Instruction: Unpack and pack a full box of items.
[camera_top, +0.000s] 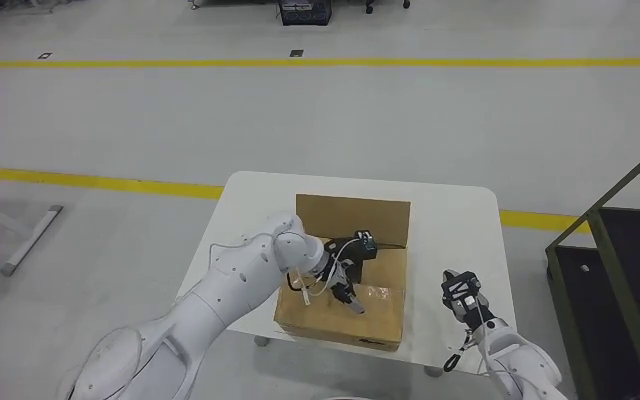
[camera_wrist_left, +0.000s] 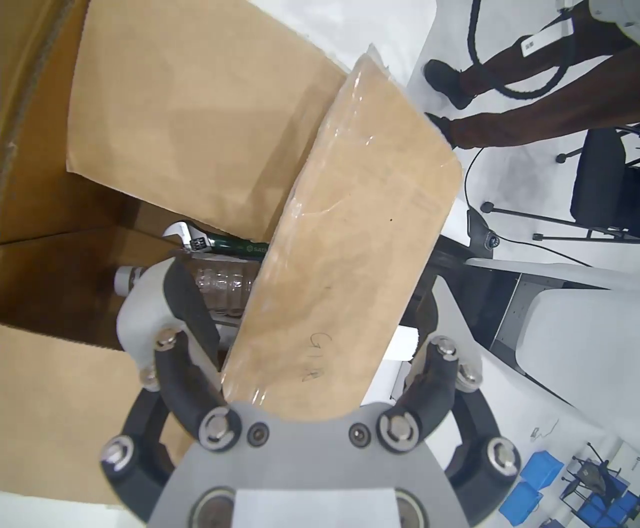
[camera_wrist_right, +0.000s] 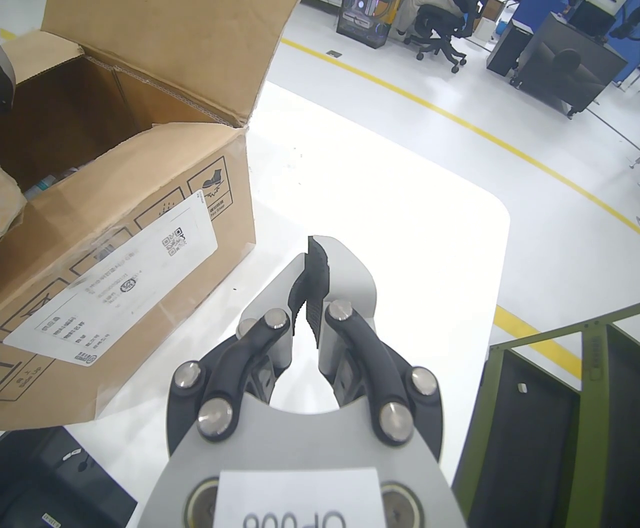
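I am holding my left gripper (camera_wrist_left: 295, 300) spread open at the box (camera_wrist_left: 40, 175), with its taped flap (camera_wrist_left: 360, 200) standing between my fingers and a gap showing beside one of them. Past the flap, inside the box, a clear bottle (camera_wrist_left: 220, 287) is lying with a wrench (camera_wrist_left: 200, 241) just beyond it. My right gripper (camera_wrist_right: 310, 280) is hovering clenched and empty over the table (camera_wrist_right: 400, 210), beside the box.

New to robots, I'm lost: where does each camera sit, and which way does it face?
Top view: overhead, facing down on table, box; both arms show.
Left wrist view: on left arm, facing into box; open left gripper shows.
Right wrist view: on right arm, facing across table; shut right gripper shows.
All share the box.
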